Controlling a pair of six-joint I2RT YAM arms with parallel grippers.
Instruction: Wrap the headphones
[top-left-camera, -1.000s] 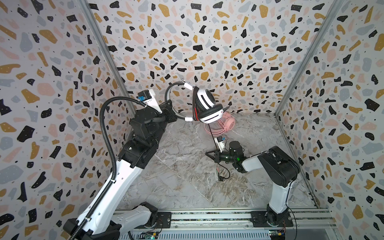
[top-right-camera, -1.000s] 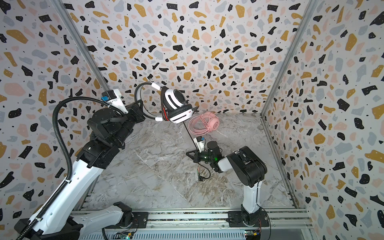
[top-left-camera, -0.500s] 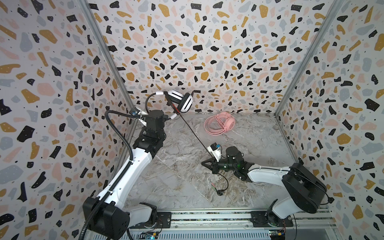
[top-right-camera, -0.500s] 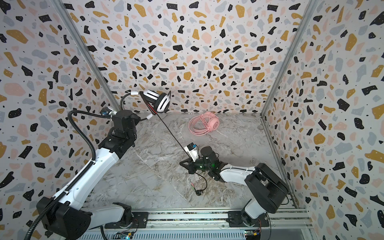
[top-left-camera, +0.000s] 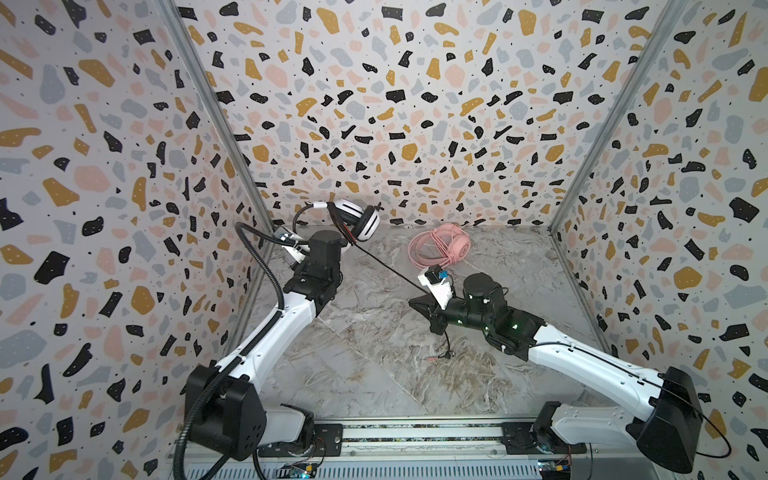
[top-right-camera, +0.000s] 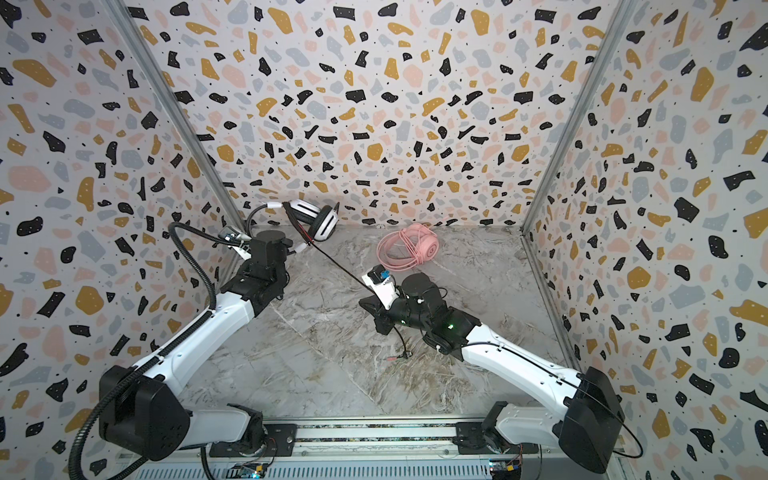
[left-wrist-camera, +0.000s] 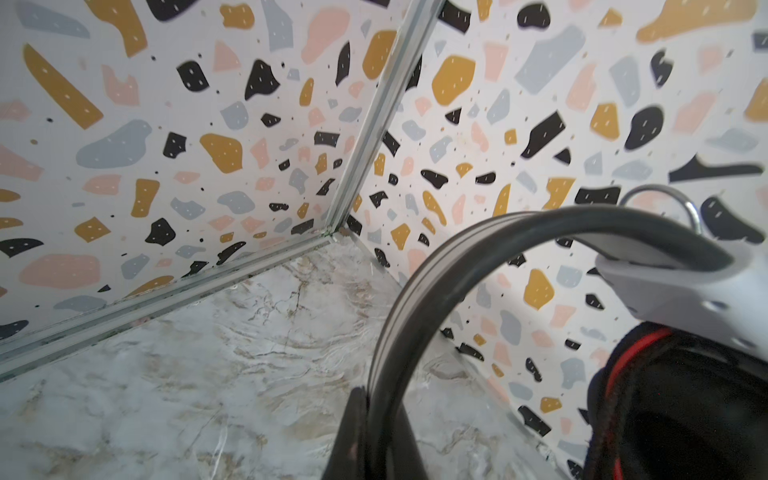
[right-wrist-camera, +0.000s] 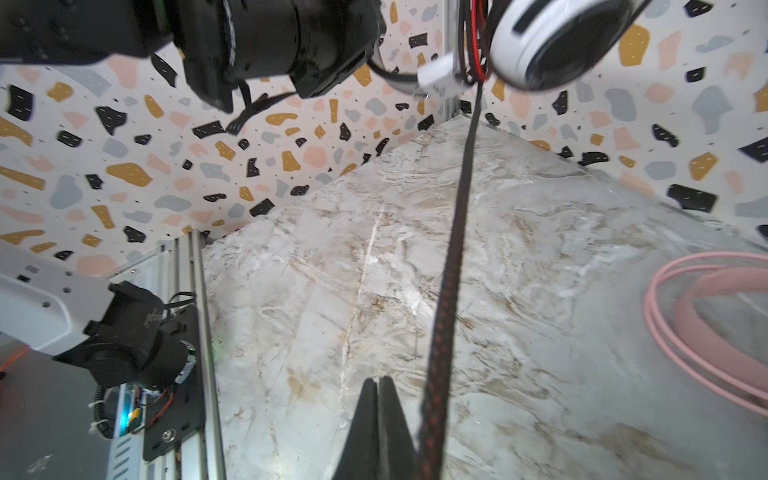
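The white headphones with black stripes (top-left-camera: 361, 218) (top-right-camera: 318, 218) hang above the far left corner. My left gripper (left-wrist-camera: 374, 415) is shut on their dark headband (left-wrist-camera: 415, 299); in both top views the wrist hides the jaws. Their black cable (top-left-camera: 386, 268) (right-wrist-camera: 453, 249) runs taut down to my right gripper (top-left-camera: 412, 300) (top-right-camera: 365, 302) (right-wrist-camera: 377, 380). That gripper is shut over the middle of the floor, with the cable hugging the fingers. The cable's plug end (top-left-camera: 448, 355) dangles below it. The pink headphones (top-left-camera: 440, 249) (top-right-camera: 409, 249) lie coiled at the back, apart from both grippers.
Terrazzo-patterned walls close in three sides, with metal corner posts (top-left-camera: 216, 124) (top-left-camera: 602, 124). The floor is marble-patterned (top-left-camera: 374, 374). A rail with both arm bases (top-left-camera: 415, 434) runs along the front edge.
The left arm has carried the white headphones down and back towards the far left corner. The right arm has stretched out and up, and the black cable has pulled taut between them.
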